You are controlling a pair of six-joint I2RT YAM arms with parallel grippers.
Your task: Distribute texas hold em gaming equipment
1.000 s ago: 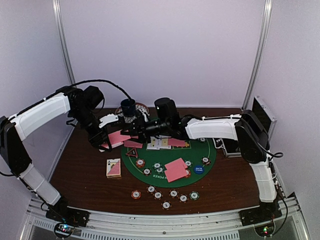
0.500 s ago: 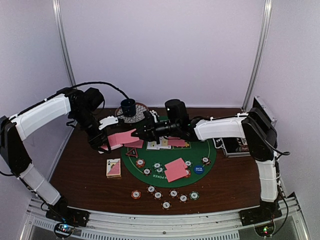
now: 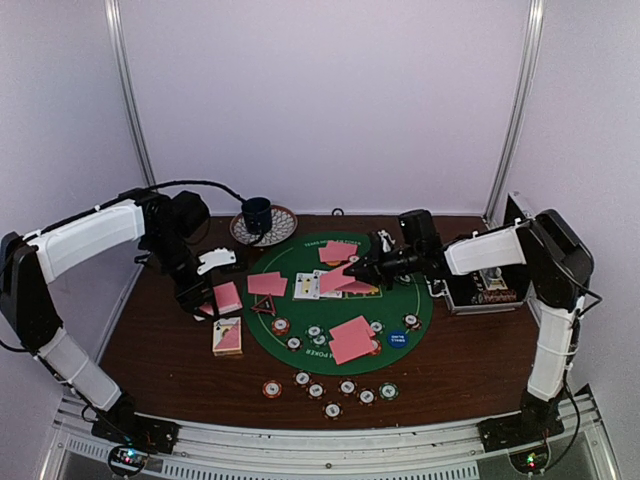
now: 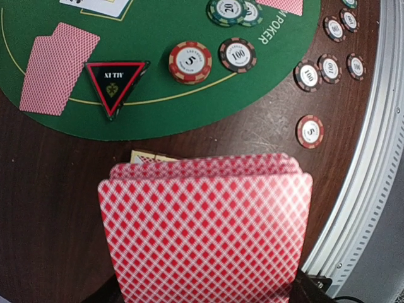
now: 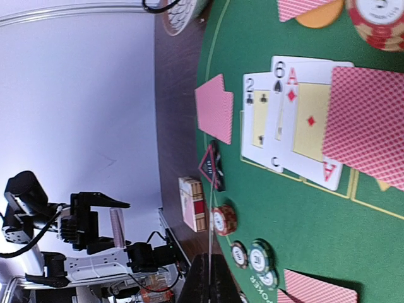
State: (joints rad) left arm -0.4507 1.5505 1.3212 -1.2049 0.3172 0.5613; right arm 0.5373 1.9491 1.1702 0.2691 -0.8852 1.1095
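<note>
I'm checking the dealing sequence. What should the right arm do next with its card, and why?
Probably lower the right gripper and open it to lay the card down. It is shut on one pink-backed card, held just above the green felt near the face-up cards, while the left gripper holds the deck off to the side.

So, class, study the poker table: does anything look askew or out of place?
Yes. On the green mat, the three face-up cards overlap untidily, and a face-down card lies slightly crooked across one of them. A blue cup at the table's far edge is not poker gear.
</note>
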